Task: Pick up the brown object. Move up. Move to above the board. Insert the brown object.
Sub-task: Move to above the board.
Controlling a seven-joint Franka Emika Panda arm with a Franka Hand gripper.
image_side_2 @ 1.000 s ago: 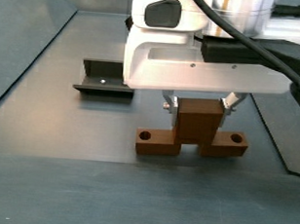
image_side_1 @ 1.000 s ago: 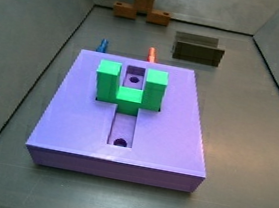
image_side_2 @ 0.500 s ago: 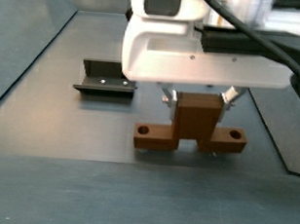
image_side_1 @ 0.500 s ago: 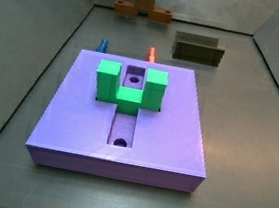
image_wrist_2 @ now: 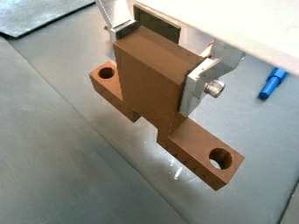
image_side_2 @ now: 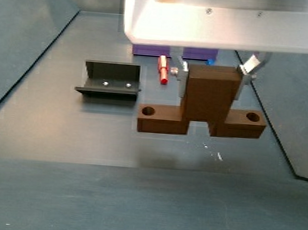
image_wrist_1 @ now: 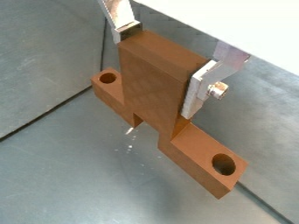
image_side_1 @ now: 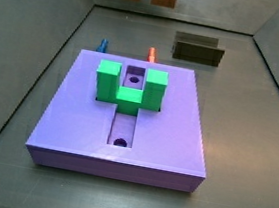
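Risen off the floor, brown object, crossbar level, stem upward, pinched by claw

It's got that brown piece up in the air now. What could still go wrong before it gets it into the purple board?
The gripper holds the brown piece only by its upright stem, so it might slip or twist between the fingers on the way. On the board a green block stands around the slot; a slightly off approach could knock it or jam. The fixture looks clear of the path.
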